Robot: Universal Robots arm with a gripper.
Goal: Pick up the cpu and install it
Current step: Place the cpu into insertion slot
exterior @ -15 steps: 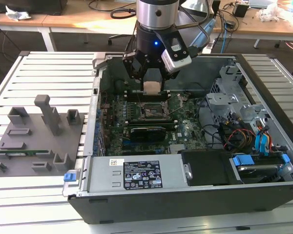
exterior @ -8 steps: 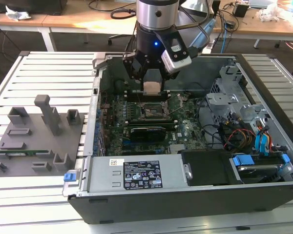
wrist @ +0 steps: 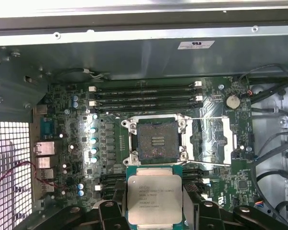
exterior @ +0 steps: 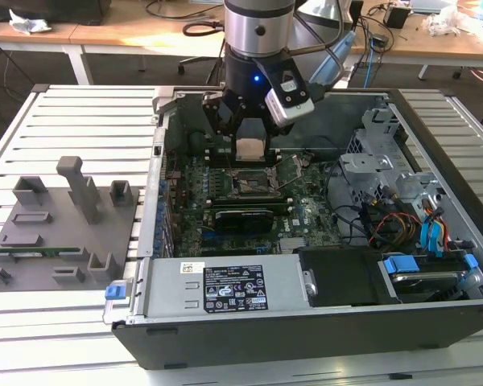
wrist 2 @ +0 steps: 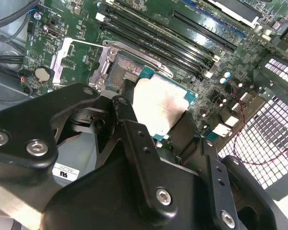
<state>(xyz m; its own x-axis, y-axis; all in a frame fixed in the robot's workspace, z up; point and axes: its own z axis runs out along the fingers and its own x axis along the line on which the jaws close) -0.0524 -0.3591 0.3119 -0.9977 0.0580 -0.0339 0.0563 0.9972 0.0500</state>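
Note:
The cpu (exterior: 251,148), a flat square chip with a silver top and a thin green rim, hangs between my black fingers (wrist 2: 126,109) above the motherboard. My gripper (exterior: 250,143) is shut on the cpu (wrist: 154,199) by two opposite edges. The black-framed socket (wrist: 156,140) lies open just beyond the chip, its metal load plate (wrist: 216,139) swung aside. In the second wrist view the cpu (wrist 2: 158,103) sits slightly tilted, partly over the socket (wrist 2: 124,72). In the exterior view the chip hovers just behind and above the socket (exterior: 253,183).
The open computer case (exterior: 157,201) rests on a slatted table. Memory slots (wrist: 144,98) run beside the socket. A power supply (exterior: 225,288), a drive cage (exterior: 386,161) and loose cables (exterior: 402,225) fill the case. A grey fixture tray (exterior: 56,233) with a green memory stick (exterior: 32,251) stands at the exterior view's left.

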